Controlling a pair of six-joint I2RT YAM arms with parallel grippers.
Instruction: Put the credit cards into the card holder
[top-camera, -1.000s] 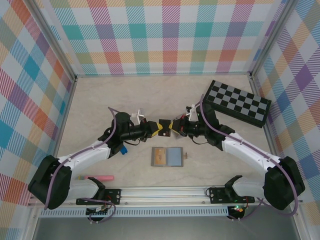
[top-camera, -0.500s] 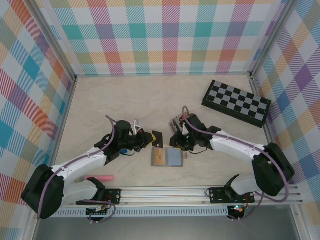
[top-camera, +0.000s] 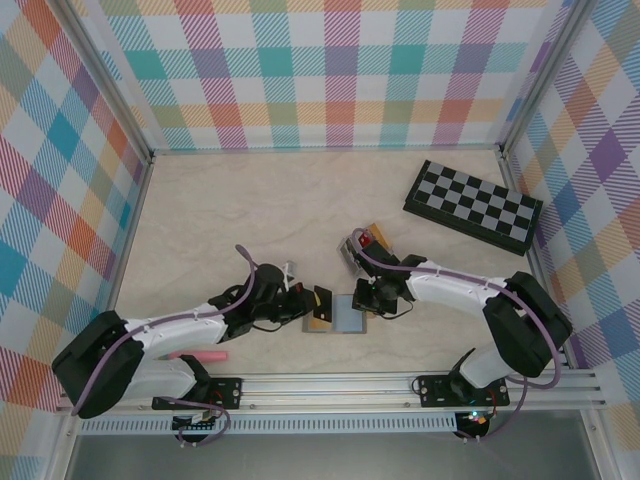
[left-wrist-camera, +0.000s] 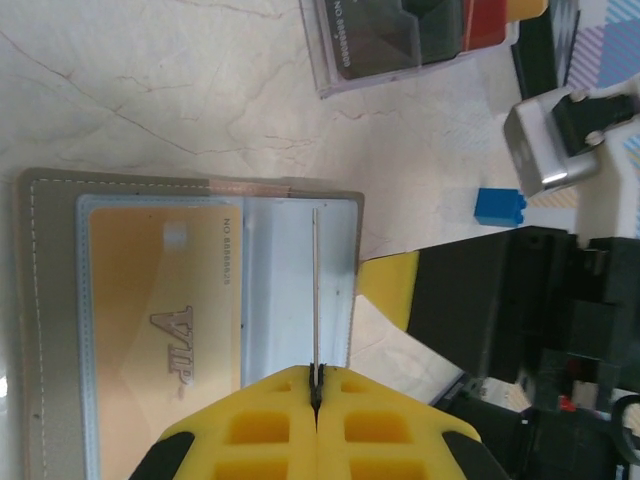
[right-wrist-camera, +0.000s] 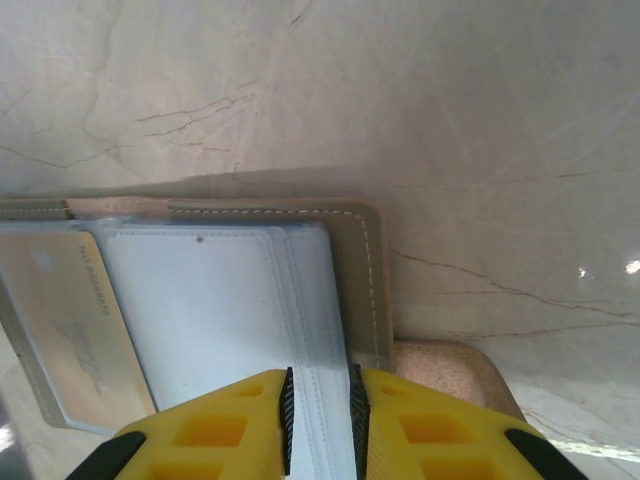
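The grey card holder lies open near the table's front, with a gold credit card in its left pocket. My left gripper is shut on a thin black credit card, seen edge-on above the clear right pocket. The right gripper stands low over the holder's right half, jaws a narrow gap apart, nothing held; the pocket's stitched edge shows between them. From the top, the left gripper and the right gripper flank the holder.
A small clear tray with more credit cards stands just behind the holder. A blue block lies on the table nearby. The chequered board sits at the back right. A pink item lies near the front left rail.
Both grippers met at the black card a second ago. The right one let go, dropped onto the holder's right half and parted slightly. The left carried the card down to the holder.
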